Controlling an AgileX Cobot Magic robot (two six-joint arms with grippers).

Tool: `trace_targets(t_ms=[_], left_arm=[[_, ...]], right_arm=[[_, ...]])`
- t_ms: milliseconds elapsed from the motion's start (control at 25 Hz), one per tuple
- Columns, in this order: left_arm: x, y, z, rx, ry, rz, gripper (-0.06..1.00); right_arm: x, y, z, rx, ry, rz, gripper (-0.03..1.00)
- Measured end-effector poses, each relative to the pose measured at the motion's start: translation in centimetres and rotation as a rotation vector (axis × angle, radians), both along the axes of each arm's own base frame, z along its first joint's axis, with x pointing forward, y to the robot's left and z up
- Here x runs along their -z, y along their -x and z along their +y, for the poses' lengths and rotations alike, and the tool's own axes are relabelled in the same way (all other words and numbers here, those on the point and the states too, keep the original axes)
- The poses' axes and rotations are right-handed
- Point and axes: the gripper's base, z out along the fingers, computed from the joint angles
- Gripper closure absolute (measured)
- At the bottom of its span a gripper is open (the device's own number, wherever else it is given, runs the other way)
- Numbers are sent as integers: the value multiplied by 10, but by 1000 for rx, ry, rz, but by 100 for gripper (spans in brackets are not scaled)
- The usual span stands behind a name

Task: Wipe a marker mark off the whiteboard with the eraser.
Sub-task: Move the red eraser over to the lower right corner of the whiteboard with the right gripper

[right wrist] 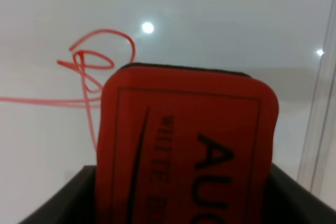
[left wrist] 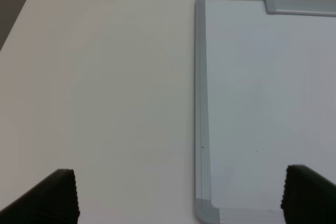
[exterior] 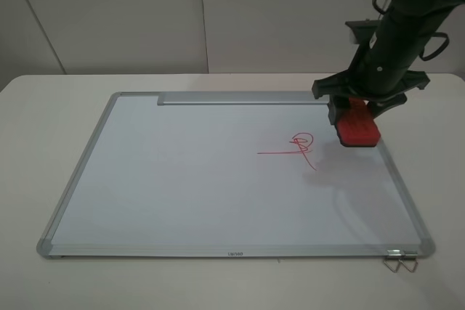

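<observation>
Over the right side of the whiteboard (exterior: 182, 179), towards its far edge, you have the eraser (exterior: 357, 130) pinched between the fingers of the right gripper (exterior: 357, 109). The jaws clamp its two long sides. It hangs tilted, red face up and towards the high camera. The right wrist view shows black lettering on that face and a thin dark felt edge along the eraser's (right wrist: 184, 145) far end. The felt does not touch the board but is held clear of it.

Just beside the eraser, towards the board's middle, lies a red scribble (exterior: 302, 144) with a round loop, a straight line running left from it and a short tail slanting towards the near edge. The eraser is close to this scribble (right wrist: 86, 72) but does not cover it.

The whiteboard lies flat on a pale table (exterior: 43, 121), its silver tray bar (exterior: 240, 97) along the far edge and a small logo (exterior: 235, 253) on the near frame. A bent wire clip (exterior: 401, 260) sits at the near right corner.

Your left gripper (left wrist: 181, 198) shows only in its own wrist view. Its fingers (left wrist: 52, 198) are spread wide and hold nothing, one over bare table and the other over the board (left wrist: 262, 103), with the board's left frame between them
</observation>
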Motion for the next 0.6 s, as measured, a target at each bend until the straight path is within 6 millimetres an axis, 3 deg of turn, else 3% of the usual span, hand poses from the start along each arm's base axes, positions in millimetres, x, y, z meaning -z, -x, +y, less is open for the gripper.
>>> trace_targets(t_ms=[160, 600], left_arm=[[0, 0, 0, 0, 0, 0, 17], [0, 0, 0, 0, 0, 0, 17]], right_arm=[[22, 20, -14, 29, 36, 73, 45], [66, 55, -21, 81, 19, 103, 45]])
